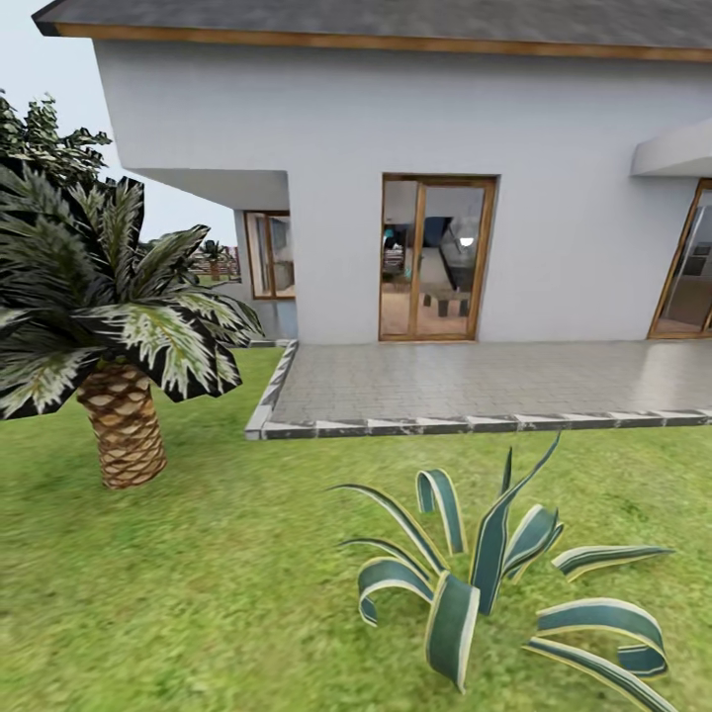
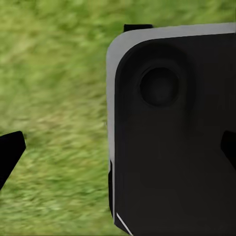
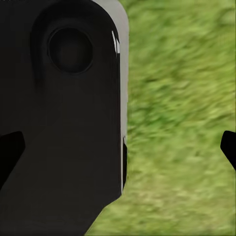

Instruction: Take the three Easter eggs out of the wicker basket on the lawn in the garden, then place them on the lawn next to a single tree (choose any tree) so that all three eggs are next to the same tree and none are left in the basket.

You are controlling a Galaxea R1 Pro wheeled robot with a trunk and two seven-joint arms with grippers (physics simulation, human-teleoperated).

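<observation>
Green lawn (image 1: 198,593) spreads across the head view before a white house (image 1: 396,148) and its grey paved patio (image 1: 475,381), with a squat palm (image 1: 119,396) to the left and a spiky striped agave (image 1: 494,574) close in front; no basket, eggs or grey-trunked tree appear. Looking down the left pincer (image 2: 118,147), its dark tips stand wide apart and empty over grass beside a black robot panel (image 2: 172,137). Likewise the right pincer (image 3: 118,147) is spread and empty, and driving on could run into the agave.
</observation>
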